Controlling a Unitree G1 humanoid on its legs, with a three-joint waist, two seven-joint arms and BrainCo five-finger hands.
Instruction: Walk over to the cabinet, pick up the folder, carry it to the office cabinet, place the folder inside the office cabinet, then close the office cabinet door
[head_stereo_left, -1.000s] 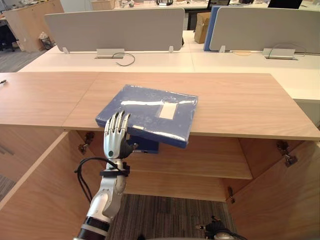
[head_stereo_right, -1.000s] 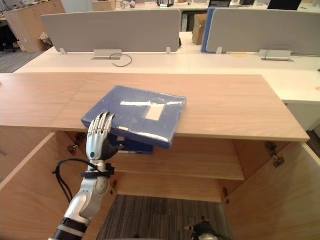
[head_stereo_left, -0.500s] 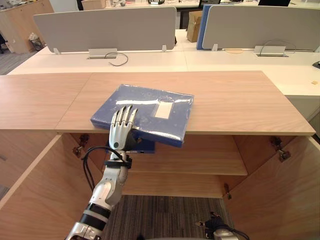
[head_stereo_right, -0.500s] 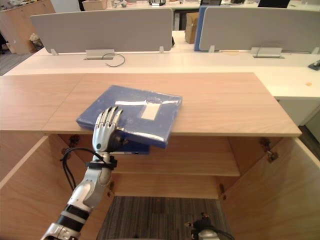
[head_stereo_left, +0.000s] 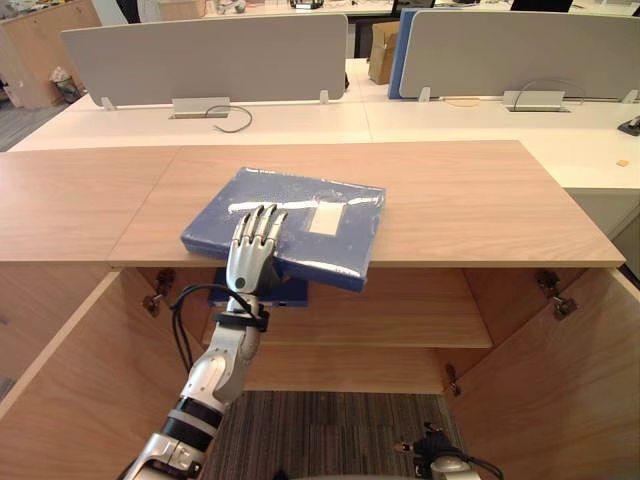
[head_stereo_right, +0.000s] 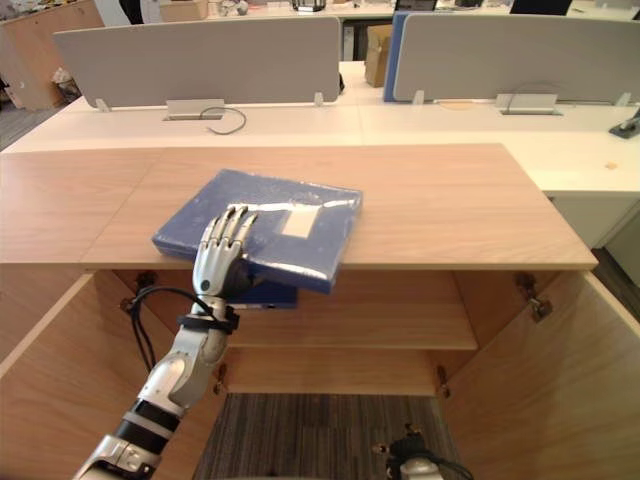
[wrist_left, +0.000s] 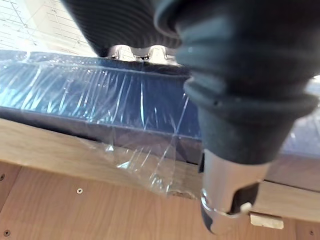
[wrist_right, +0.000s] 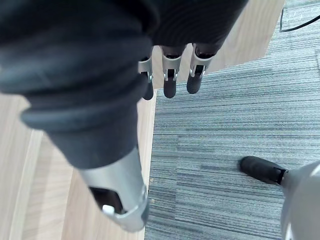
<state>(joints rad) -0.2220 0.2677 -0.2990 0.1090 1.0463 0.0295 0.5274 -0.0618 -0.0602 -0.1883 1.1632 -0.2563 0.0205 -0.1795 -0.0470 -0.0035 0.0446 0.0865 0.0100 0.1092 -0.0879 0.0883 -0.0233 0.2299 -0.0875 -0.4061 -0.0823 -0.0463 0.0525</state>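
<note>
Left hand (head_stereo_left: 246, 268) slid farther forward onto folder (head_stereo_left: 305, 197), fingers now over its front edge

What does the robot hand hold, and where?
Nothing gripped: left robot hand has its fingers on the wrapped blue folder near its front edge; right robot hand empty.

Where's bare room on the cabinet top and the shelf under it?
Bare: cabinet top right of the folder and left of it; shelf on the right. Crowded under the folder, by the left hand.
</note>
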